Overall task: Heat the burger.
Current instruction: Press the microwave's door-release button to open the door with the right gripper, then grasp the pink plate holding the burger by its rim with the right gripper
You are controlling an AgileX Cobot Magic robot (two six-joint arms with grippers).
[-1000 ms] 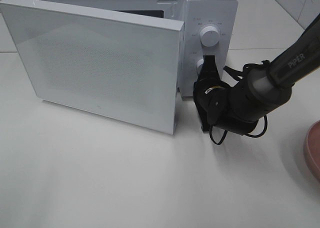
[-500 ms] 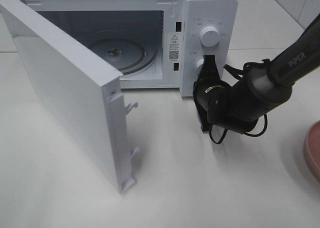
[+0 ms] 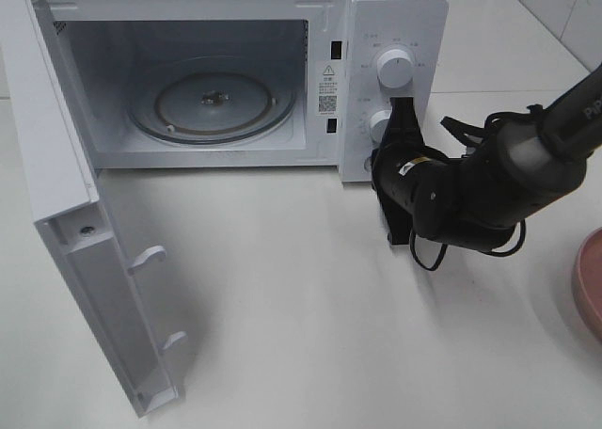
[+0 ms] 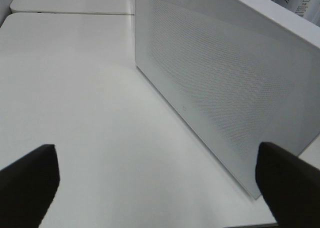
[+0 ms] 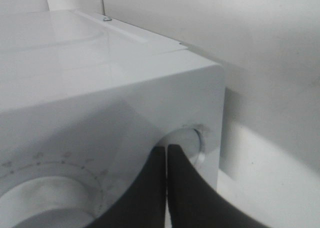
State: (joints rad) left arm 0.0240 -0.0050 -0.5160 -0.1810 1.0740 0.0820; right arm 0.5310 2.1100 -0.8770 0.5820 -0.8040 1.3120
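Exterior high view: microwave [image 3: 404, 20] open, right claw [image 3: 403, 117] at door button

Door [image 3: 66, 260] swung wide at frame left, exposing glass turntable [image 3: 212, 104]. At centre right, the right claw is pressed shut, tips at the door button. In the left wrist view the left claw [image 4: 156, 153] is spread wide, holding nothing, above the desk [image 4: 75, 88]. Where the burger lies cannot be told.

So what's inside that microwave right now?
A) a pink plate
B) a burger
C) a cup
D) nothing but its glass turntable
D: the door stands wide open, and inside the microwave there is only the bare glass turntable.
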